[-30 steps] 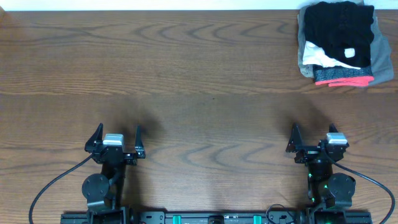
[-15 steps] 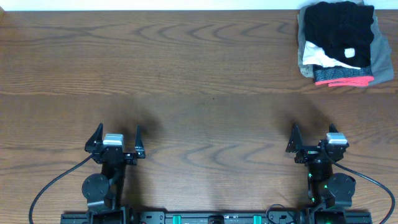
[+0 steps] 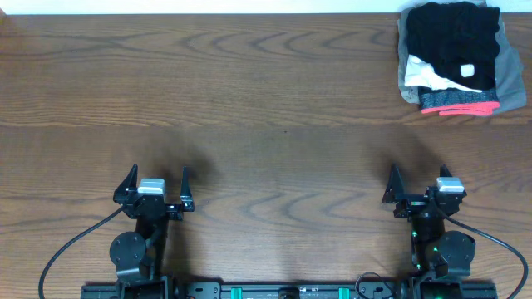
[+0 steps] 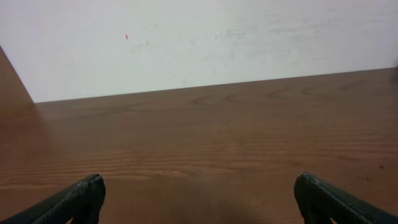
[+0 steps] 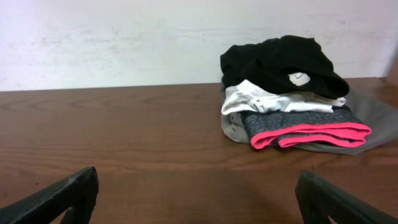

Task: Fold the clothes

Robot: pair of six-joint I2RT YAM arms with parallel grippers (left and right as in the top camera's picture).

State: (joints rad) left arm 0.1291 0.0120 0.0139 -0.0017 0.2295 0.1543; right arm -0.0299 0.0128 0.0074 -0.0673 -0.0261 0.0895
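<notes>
The black T-shirt lies bunched on top of a pile of folded garments at the far right corner of the table. The shirt is a rounded heap. No long axis, collar or hem direction can be told. Its white tag faces up on the near right side of the heap. Below the shirt a white garment shows on the left. A grey garment with a red band lies at the near edge of the pile, with a plain grey garment lowest, under it.

The left gripper and the right gripper sit at the near edge of the table, well apart from each other and from the pile. Both arms are drawn back over their bases. Both point toward the far edge. Each has its fingers spread wide with nothing between them.

The table is dark brown wood with the grain running left to right. A plain white wall with faint marks stands behind the far edge.
</notes>
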